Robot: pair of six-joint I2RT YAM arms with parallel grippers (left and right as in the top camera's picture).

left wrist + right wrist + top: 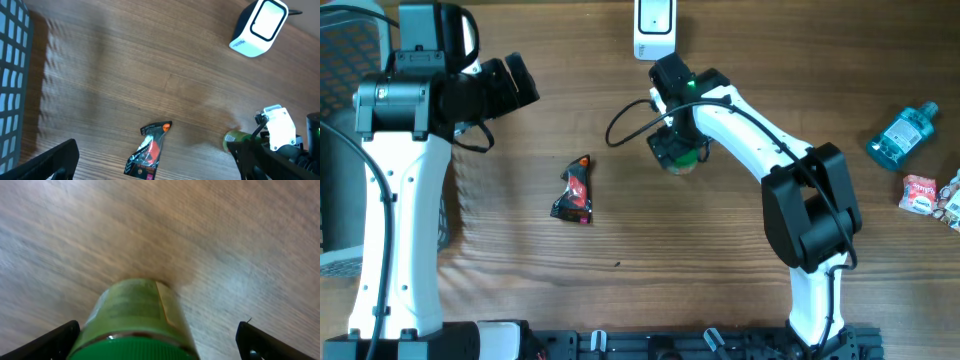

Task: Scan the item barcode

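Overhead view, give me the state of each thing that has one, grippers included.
Left gripper: open, empty.
Right gripper: open, gripping nothing.
Green jar: between the right jaws, ungripped.
Snack packet: lying flat, untouched.
Mouthwash bottle: lying on its side.
Scanner: nothing held in front of it.

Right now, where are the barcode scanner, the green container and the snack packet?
barcode scanner [265, 21]: left wrist view, on its framed front window.
green container [132, 311]: right wrist view, on its labelled side wall, above the lid.
snack packet [574, 196]: overhead view, on the middle of the wrapper.
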